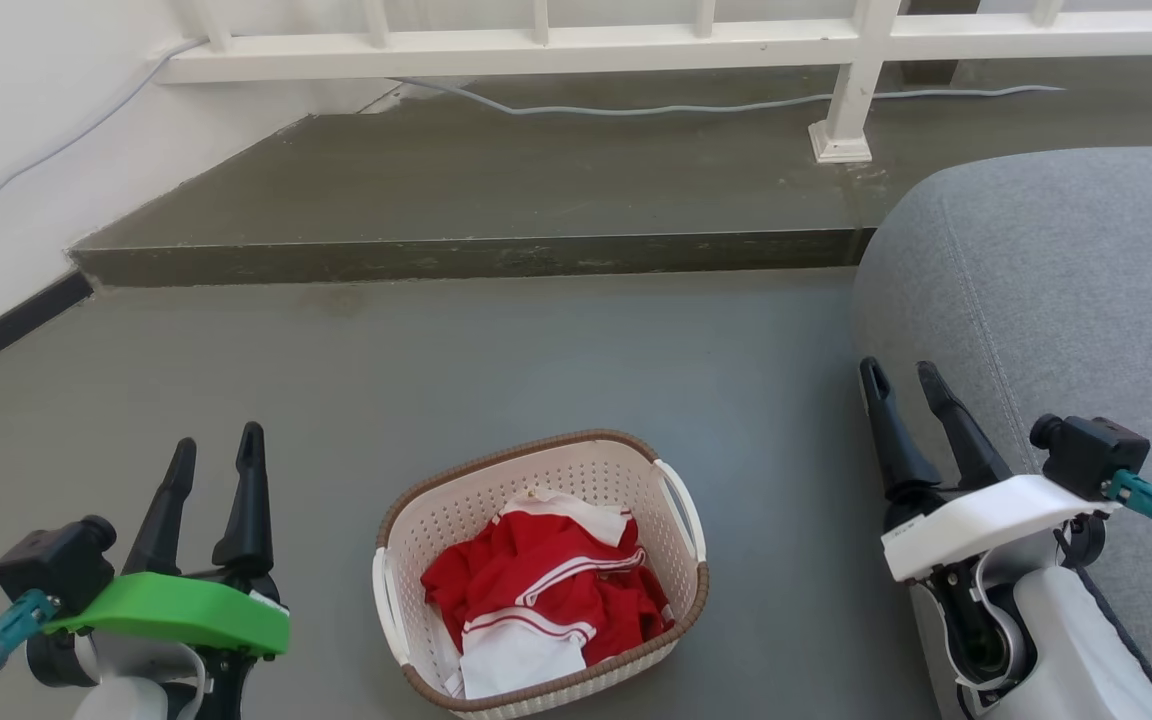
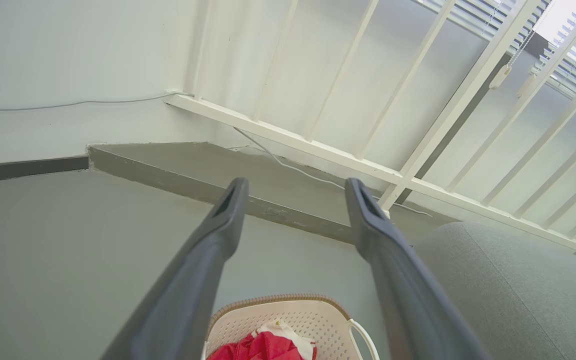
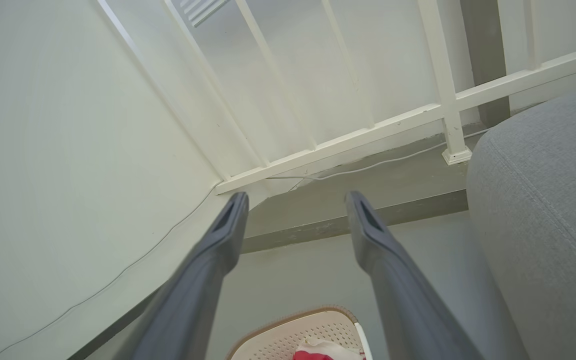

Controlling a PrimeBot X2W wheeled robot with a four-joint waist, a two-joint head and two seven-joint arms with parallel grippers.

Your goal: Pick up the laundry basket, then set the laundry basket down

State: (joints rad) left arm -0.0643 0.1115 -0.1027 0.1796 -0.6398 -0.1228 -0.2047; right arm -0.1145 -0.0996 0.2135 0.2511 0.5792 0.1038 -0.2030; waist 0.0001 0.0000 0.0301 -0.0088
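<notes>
While both arms wait low at either side, nothing has been lifted yet. The left end effector (image 1: 219, 440) is spread open and empty, well apart from the laundry basket (image 1: 576, 470). The right end effector (image 1: 899, 372) is likewise open and empty, just beside the grey sofa (image 1: 1056, 270). Between them the basket stands upright on the floor (image 1: 436, 350), holding red and white clothes (image 1: 546, 580), its white handle (image 1: 684, 510) untouched. I judge the task to be at its very start: reaching, gripping, lifting and setting down all remain. Beyond lie a raised step (image 1: 476, 255) and a white railing (image 1: 536, 50).
</notes>
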